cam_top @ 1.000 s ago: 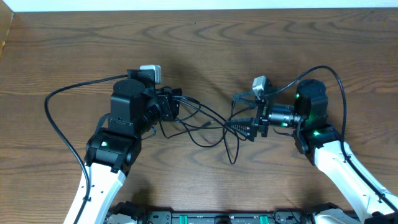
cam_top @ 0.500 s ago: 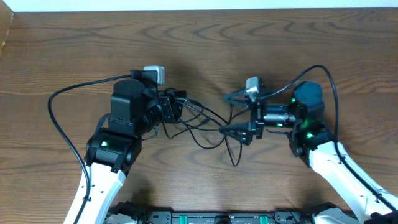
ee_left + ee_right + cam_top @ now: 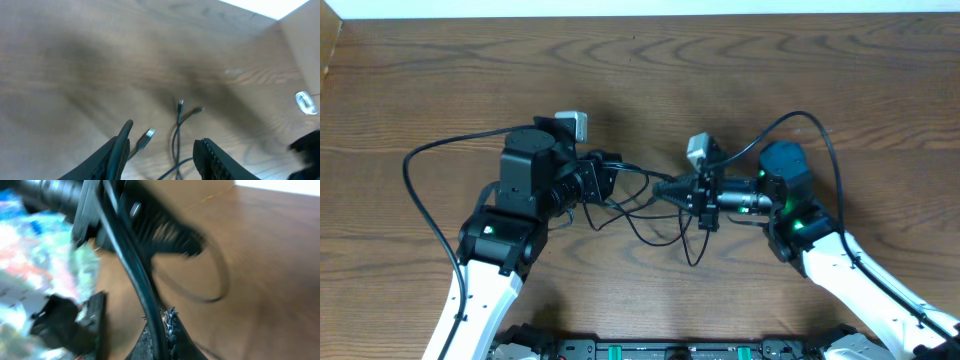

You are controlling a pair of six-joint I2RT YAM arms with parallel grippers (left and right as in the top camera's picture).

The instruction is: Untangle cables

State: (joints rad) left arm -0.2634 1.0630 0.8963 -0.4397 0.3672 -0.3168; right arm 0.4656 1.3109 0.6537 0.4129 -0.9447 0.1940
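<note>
Cords [image 3: 176, 137] could cinch tighter if right pincer [image 3: 161, 327], clamped on one, pulls hard; left pincer [image 3: 165, 134] stands apart

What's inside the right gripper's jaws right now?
The right gripper has its jaws shut on a black cable that runs up out of them. How many strands are pinched cannot be seen; the jaws cover that spot.

I see table [image 3: 640, 60]: brown wood grain, matt | cables [image 3: 642, 222]: black, smooth sheath | plug [image 3: 148, 133]: silvery metal tip | arm shell [image 3: 865, 285]: white glossy plastic
</note>
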